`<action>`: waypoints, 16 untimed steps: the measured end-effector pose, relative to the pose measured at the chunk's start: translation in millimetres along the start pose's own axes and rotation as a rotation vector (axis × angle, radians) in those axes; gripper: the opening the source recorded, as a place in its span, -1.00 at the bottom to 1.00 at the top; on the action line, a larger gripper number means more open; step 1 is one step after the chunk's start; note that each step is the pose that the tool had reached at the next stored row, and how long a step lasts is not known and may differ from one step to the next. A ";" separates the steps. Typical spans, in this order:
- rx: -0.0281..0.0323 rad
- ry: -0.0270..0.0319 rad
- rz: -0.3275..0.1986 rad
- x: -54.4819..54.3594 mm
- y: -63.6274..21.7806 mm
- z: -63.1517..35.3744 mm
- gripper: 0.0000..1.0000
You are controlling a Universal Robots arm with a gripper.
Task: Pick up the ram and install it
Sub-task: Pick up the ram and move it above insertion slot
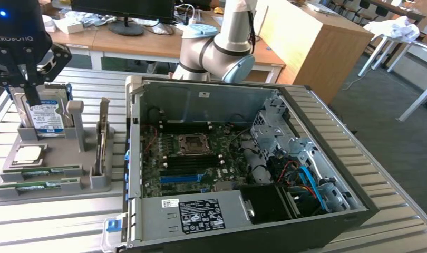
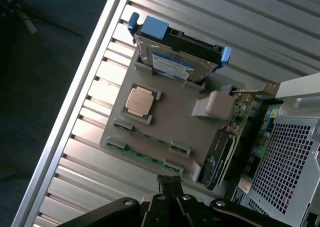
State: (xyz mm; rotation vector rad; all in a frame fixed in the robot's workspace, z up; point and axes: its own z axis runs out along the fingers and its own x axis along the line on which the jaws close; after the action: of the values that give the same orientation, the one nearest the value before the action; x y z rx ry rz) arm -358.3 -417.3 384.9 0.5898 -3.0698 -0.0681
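Exterior view: arm (image 1: 215,52) reaches from behind the case (image 1: 199,97) over to the exterior view's left, with the gripper (image 1: 30,100) pointing straight down, high above the tray (image 1: 30,197) and overlapping the drive (image 1: 48,118) in this view. Fingers clenched, nothing in them. Tray count: 2 ram sticks, near ram (image 1: 38,185) and far ram (image 1: 48,169), standing on edge in parallel slots at the tray's near end, neither touched. Also 1 cpu (image 1: 29,154) just beyond them, 1 drive upright at the far end, and 1 card (image 1: 101,137) on edge on the tray's side towards the case. 1 case, open, with the board (image 1: 192,158) exposed, just beside the tray on the exterior view's right. All of it sits on the slatted table (image 1: 45,221). Wrist view: looking down on the tray (image 2: 175,117), gripper (image 2: 169,183) tips pressed together and empty, over the tray edge beside the sticks. Same count: 2 sticks, one (image 2: 145,157) at the tray edge, the other (image 2: 150,136) between it and the cpu (image 2: 140,101). 1 drive (image 2: 177,57), 1 card (image 2: 220,152), case (image 2: 295,152) beside the card, table (image 2: 280,32) underneath.
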 end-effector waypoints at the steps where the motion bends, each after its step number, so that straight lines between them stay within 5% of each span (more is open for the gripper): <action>1: -0.0001 0.0006 -0.006 0.0 0.0 0.0 -0.80; 16: -0.0006 0.0111 -0.132 0.0 0.0 0.2 -0.80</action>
State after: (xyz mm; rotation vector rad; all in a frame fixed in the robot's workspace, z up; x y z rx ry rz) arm -358.3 -417.3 384.7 0.7893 -3.0163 -0.0670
